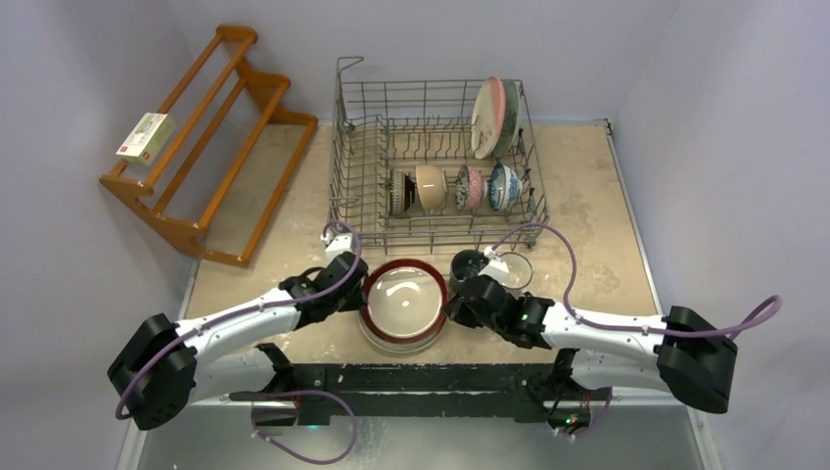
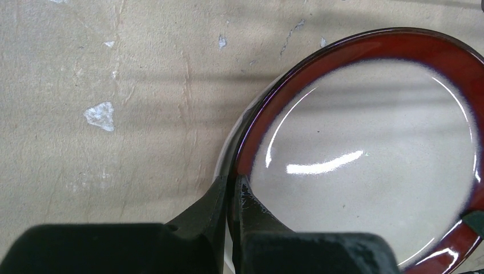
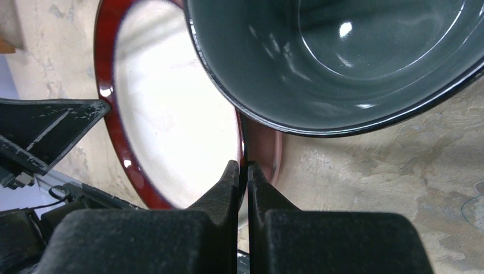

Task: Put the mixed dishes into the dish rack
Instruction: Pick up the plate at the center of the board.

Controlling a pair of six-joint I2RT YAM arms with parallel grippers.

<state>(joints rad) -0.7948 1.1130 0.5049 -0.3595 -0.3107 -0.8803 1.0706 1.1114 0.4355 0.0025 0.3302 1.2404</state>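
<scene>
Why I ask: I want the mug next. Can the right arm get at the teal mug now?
Probably not yet: its tool is shut on the plate rim, though the mug stands alongside.

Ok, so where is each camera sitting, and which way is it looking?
Top camera: up high behind the arms, looking down on the dish rack and the red-rimmed plate; both arms show.
Left wrist camera: on the left arm, looking along the left gripper, shut on the plate's rim; its fingers and the right gripper's tip show.
Right wrist camera: on the right arm, looking along the right gripper, shut on the plate's other side, with the dark mug just beyond.
Shared: both wrist views show that same plate.
</scene>
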